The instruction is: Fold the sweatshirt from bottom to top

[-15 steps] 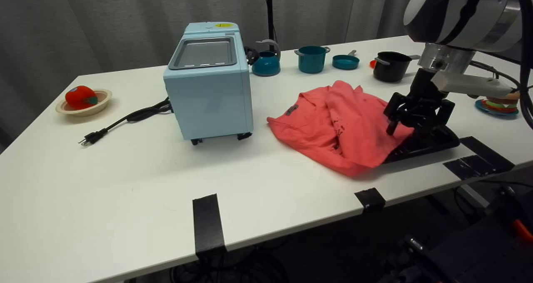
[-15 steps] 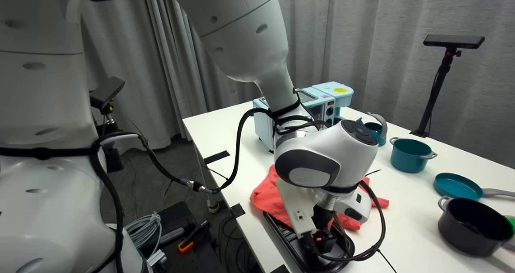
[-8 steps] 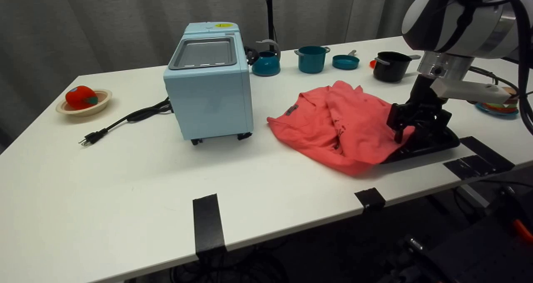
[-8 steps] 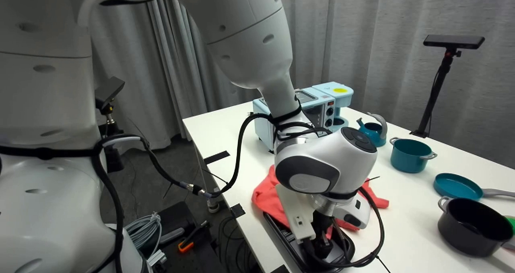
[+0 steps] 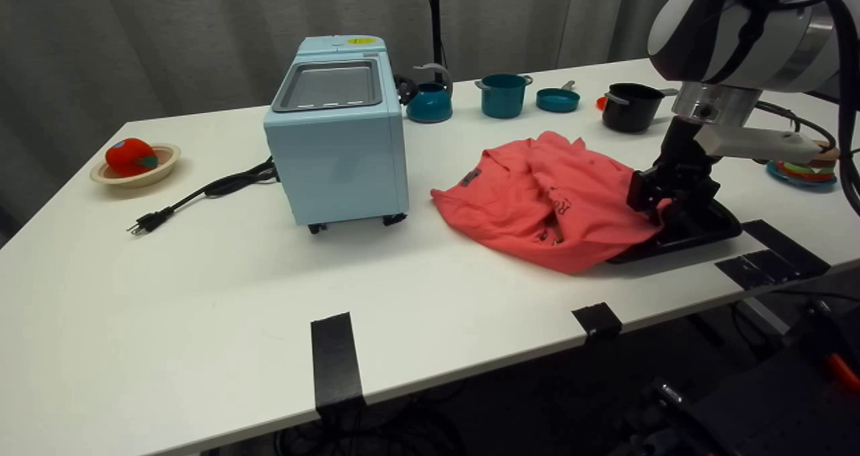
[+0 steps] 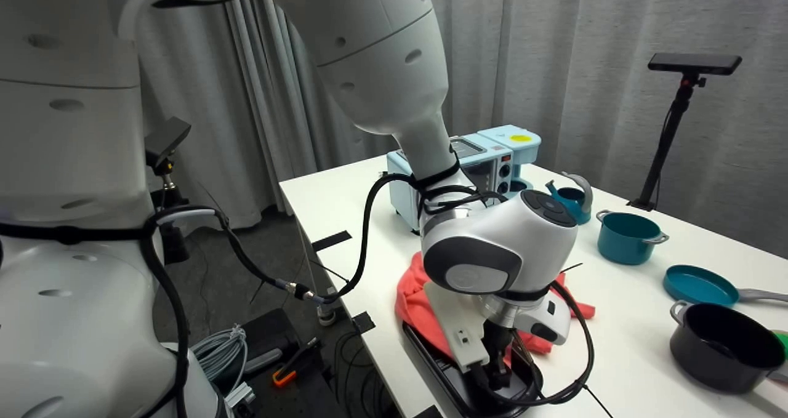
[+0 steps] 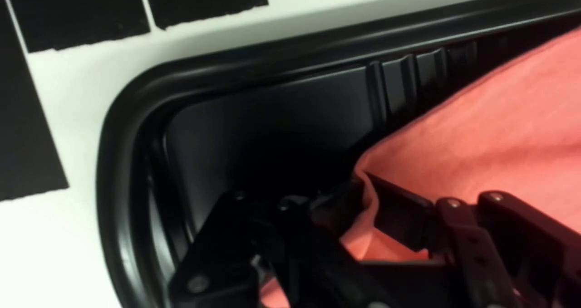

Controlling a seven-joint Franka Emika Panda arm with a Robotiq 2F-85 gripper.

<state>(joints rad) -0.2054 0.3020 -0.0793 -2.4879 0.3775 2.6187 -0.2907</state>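
The step in hand is looking like the start of the fold, so the pinched edge of the sweatshirt (image 5: 541,197) is going to need lifting before being swung over. Working left to right in an exterior view: the light-blue appliance (image 5: 339,160) is standing near but apart, and the fold should be leaving it untouched. The end with the dark label (image 5: 470,177), probably the top, is lying on the white table (image 5: 222,308) and serving as the target. Mid-cloth, the printed graphic (image 5: 561,204) is sitting among wrinkles — dragging is likely to be bunching them further, while a slow, high arc should be sparing the under-layer. At right, cloth is overlapping the black tray (image 5: 705,238), whose rim could be catching a low pull.

In the wrist view, the tray's rounded end is showing at left; the gripper (image 7: 368,194) is holding a coral edge of the sweatshirt between its pads (image 7: 399,212), jaws standing narrow — and the sweatshirt's bulk is spreading off to the right.
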